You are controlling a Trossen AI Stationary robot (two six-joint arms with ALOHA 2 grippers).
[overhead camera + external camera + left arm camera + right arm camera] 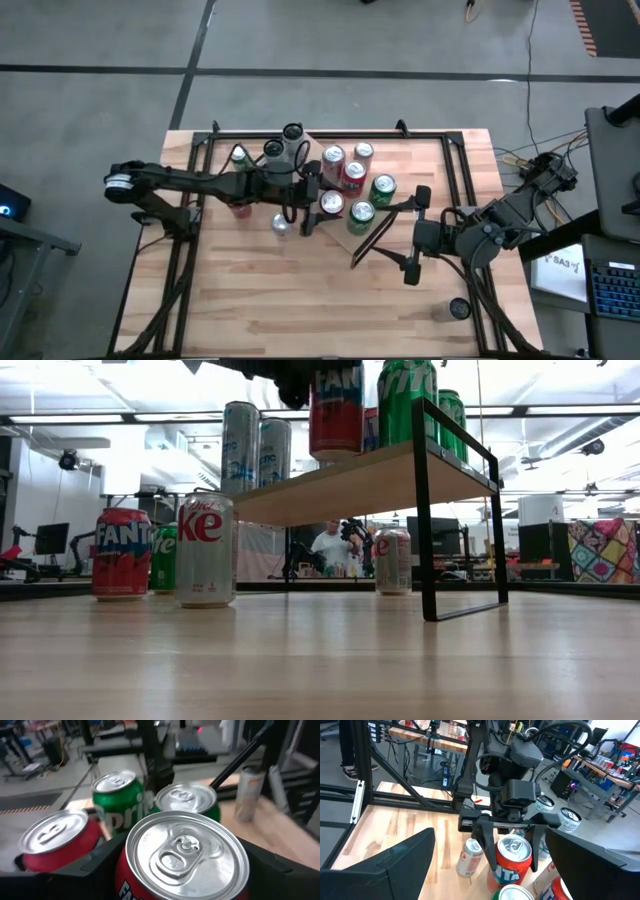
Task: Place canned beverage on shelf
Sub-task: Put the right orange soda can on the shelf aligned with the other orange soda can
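Placing step, nearly done by the look of it; the left gripper [511, 851] has its fingers clamped round a red Fanta can [510, 860], held upright over the shelf [350, 485]; from the low view the can's base looks at or just above the board, can't tell whether it's touching yet. Right gripper [410, 235] waits w/ fingers spread wide and nothing in them, over the counter [300, 300] just beside the shelf's right end.

Next move, I'd judge: settle the can flat on the board, open the fingers, then lift straight up; sideways exit looks risky.

Room is tight; green Sprite cans [117, 800] and another red can [52, 840] stand just beside the held one on the shelf; the fingers must open without nudging them. The held can sits near the shelf's near edge in the overhead view, so a push that way could tip it off. Shelf's black end frame [425, 510] stands near on the right. Below, a Diet Coke can [205, 550] and a 2nd Fanta [122, 553] stand on the counter, well apart from the drop spot; near half of the counter is bare wood, plenty of space for the arm to retreat.
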